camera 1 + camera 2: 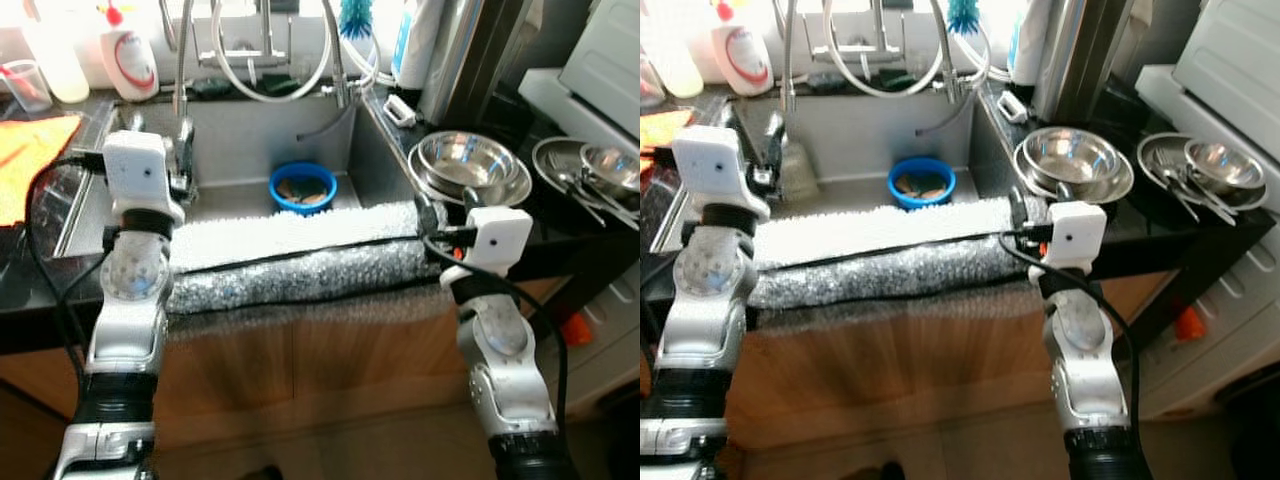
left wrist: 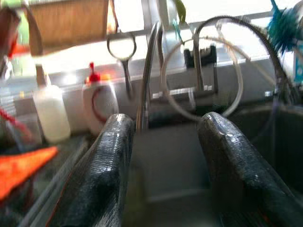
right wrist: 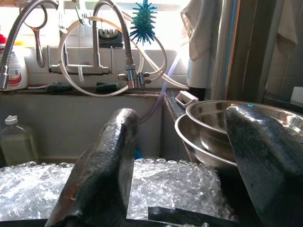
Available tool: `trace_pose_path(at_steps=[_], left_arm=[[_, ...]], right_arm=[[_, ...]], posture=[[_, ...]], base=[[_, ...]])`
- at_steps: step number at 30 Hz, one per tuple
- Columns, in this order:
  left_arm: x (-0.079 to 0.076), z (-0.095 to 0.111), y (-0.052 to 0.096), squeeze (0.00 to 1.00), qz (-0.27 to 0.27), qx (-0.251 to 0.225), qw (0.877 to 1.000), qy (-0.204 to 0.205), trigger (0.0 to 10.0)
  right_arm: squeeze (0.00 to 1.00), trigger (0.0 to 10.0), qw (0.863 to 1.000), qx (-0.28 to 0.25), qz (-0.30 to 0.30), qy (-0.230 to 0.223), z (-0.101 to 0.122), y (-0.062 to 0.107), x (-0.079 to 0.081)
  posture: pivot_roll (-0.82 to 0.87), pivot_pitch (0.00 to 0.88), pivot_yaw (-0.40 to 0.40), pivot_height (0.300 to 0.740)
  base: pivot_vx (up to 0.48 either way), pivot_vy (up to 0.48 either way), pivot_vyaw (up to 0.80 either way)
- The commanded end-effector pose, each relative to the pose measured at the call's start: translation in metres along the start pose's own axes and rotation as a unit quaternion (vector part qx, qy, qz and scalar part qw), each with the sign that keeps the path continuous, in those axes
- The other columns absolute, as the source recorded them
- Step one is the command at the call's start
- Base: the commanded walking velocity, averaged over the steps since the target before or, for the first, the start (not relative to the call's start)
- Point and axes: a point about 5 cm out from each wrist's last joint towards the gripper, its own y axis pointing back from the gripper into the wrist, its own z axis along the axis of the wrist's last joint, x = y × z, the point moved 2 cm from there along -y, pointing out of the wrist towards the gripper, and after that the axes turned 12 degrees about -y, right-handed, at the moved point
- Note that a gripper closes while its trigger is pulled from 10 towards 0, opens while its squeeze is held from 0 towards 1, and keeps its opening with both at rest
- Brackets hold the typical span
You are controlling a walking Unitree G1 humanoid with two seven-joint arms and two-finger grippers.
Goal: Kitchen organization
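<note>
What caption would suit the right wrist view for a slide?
Open right gripper above bubble wrap at the sink's front edge, beside stacked steel bowls.

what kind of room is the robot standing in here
Most likely a home kitchen, at the sink counter: a steel sink with a faucet, a dish soap bottle, and stacked steel bowls beside it.

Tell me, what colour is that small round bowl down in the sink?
The small round bowl is blue, clearest in the left eye view.
</note>
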Motion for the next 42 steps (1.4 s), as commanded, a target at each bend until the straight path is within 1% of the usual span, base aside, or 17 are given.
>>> trace_pose_path(at_steps=[1, 4, 5, 6, 9, 10, 14, 18, 42], left_arm=[[0.002, 0.016, -0.001, 0.0, 0.003, -0.029, 1.0, 0.004, 10.0], [0.001, 0.017, 0.001, 0.0, 0.001, -0.03, 1.0, 0.003, 10.0], [0.0, 0.017, 0.003, 0.0, 0.0, -0.029, 1.0, 0.01, 10.0], [0.002, 0.016, 0.01, 0.0, -0.002, -0.024, 1.0, 0.021, 10.0], [0.003, 0.014, 0.014, 0.0, -0.001, -0.019, 0.999, 0.027, 10.0], [0.008, 0.007, 0.022, 0.0, 0.002, -0.005, 1.0, 0.027, 10.0], [0.011, 0.002, 0.027, 0.0, 0.005, 0.005, 1.0, 0.025, 10.0], [0.015, -0.003, 0.024, 0.0, 0.009, 0.014, 1.0, 0.024, 10.0], [0.015, -0.003, 0.024, 0.0, 0.009, 0.014, 1.0, 0.024, 10.0]], right_arm=[[0.0, 10.0, 1.0, -0.007, -0.001, -0.005, 0.005, 0.001, 0.0], [0.0, 10.0, 1.0, -0.007, -0.001, -0.008, 0.004, 0.002, 0.0], [0.0, 10.0, 1.0, -0.006, -0.002, -0.009, 0.004, 0.002, 0.0], [0.0, 10.0, 1.0, -0.004, -0.008, -0.013, 0.004, 0.006, -0.002], [0.0, 10.0, 1.0, -0.002, -0.012, -0.016, 0.003, 0.007, -0.004], [0.0, 10.0, 1.0, 0.002, -0.019, -0.023, 0.0, 0.011, -0.005], [0.0, 10.0, 0.999, 0.003, -0.023, -0.027, -0.001, 0.012, -0.006], [0.0, 10.0, 0.999, 0.0, -0.03, -0.028, 0.0, 0.011, -0.008], [0.0, 10.0, 0.999, 0.0, -0.03, -0.028, 0.0, 0.011, -0.008]], posture=[[-0.04, 0.004, -0.019, 0.74], [-0.04, 0.0, -0.017, 0.74], [-0.04, 0.0, -0.016, 0.74], [-0.04, 0.0, -0.011, 0.74], [-0.05, 0.0, -0.008, 0.74], [-0.07, 0.0, 0.002, 0.74], [-0.07, 0.0, 0.005, 0.74], [-0.06, 0.0, 0.023, 0.74], [-0.06, 0.0, 0.023, 0.74]], base=[[0.0, 0.0, 0.0], [0.0, 0.0, 0.0], [0.0, 0.0, 0.0], [0.0, 0.0, 0.0], [0.0, 0.0, 0.0], [0.0, 0.0, 0.0], [0.0, 0.0, 0.0], [0.0, 0.0, 0.0], [0.0, 0.0, 0.0]])
